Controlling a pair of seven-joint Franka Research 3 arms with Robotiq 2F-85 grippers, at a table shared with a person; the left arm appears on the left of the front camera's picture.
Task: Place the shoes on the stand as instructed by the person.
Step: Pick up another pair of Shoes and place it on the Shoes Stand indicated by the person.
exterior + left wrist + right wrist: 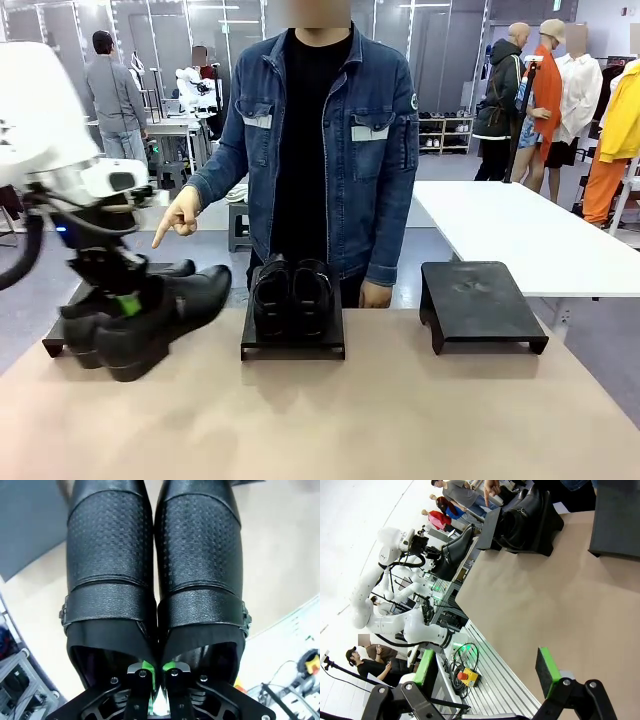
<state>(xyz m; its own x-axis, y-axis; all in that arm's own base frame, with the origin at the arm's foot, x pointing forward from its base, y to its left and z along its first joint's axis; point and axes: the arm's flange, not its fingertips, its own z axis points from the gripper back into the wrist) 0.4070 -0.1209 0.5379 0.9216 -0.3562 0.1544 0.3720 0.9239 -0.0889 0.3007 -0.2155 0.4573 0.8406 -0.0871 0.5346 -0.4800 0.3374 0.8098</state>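
Left claw (156, 674) is clamping the glossy black buckled leather shoe pair (150, 310) above the left black stand (52, 345), where the person's hand (178, 218) is pointing; second pair of glossy black shoes (291, 293) is sitting on the middle black stand (293, 348); right claw (485, 672) is hanging open.

White table (520, 235) well behind, red-and-yellow button box (469, 678) below tabletop edge.

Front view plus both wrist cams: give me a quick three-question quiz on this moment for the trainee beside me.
1. True or false: the left gripper is shut on the inner edges of a buckle pair.
2. Which stand does the person's hand point toward? A. left stand B. middle stand C. right stand
3. Fill in: the right gripper is ____, with nothing between its green pads.

Key: 1 true. 2 A: the index finger aims down at the left stand, while the other pair already sits on the middle one. 3 open.
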